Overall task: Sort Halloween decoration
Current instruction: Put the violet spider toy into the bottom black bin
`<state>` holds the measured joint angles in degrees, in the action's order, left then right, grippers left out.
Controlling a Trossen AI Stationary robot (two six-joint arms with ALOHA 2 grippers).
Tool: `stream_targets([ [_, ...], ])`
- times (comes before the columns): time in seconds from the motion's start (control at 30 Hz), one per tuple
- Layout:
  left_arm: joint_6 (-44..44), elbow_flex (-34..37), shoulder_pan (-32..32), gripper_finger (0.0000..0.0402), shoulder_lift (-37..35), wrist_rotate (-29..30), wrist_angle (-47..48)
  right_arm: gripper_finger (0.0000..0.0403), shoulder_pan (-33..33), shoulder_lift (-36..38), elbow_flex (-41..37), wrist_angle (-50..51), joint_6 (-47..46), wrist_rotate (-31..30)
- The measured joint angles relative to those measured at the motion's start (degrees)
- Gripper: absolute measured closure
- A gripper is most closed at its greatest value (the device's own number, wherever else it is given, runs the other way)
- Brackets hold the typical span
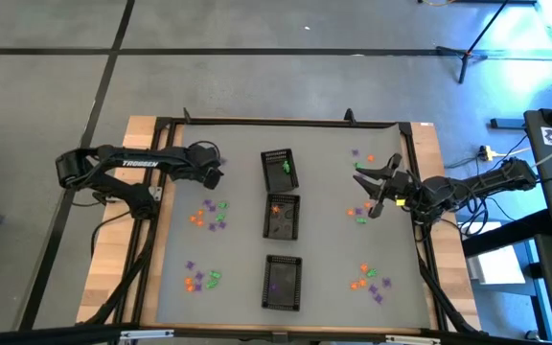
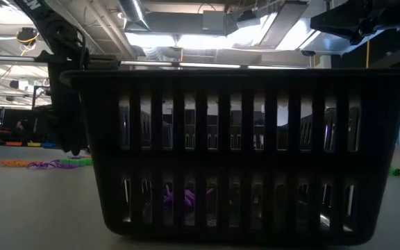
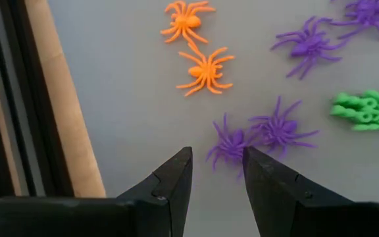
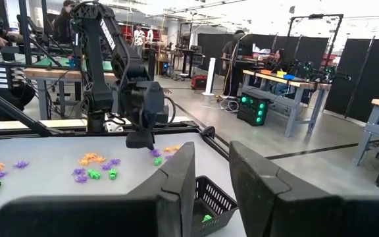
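Step in hand, as judged: picking from the left rear cluster; the left pincer point(image 3: 217, 172) hovers low with fingers apart and empty, tips just short of a purple spider point(image 3: 232, 143) lying on the worktop point(image 3: 130, 99), orange spiders point(image 3: 206, 69) beyond; the right pincer point(image 1: 379, 190) waits raised at the right side, fingers parted, nothing between them; next move calls for descending astride the purple spider, closing, then carrying it to the purple-holding tray point(image 1: 282, 283)
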<state>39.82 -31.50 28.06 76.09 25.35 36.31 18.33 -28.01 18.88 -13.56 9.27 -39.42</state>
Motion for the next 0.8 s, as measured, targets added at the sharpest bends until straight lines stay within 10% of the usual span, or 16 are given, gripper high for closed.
stream_targets([
  [0.33,0.2,3.5,0.1,0.0284,-0.1,-0.7,-6.6,0.031,0.0,0.0,0.0,0.0,0.0,0.0],
  [0.8,-2.9,3.7,-2.8,0.04,-1.1,1.2,-7.1,0.031,0.0,0.0,0.0,0.0,0.0,0.0],
])
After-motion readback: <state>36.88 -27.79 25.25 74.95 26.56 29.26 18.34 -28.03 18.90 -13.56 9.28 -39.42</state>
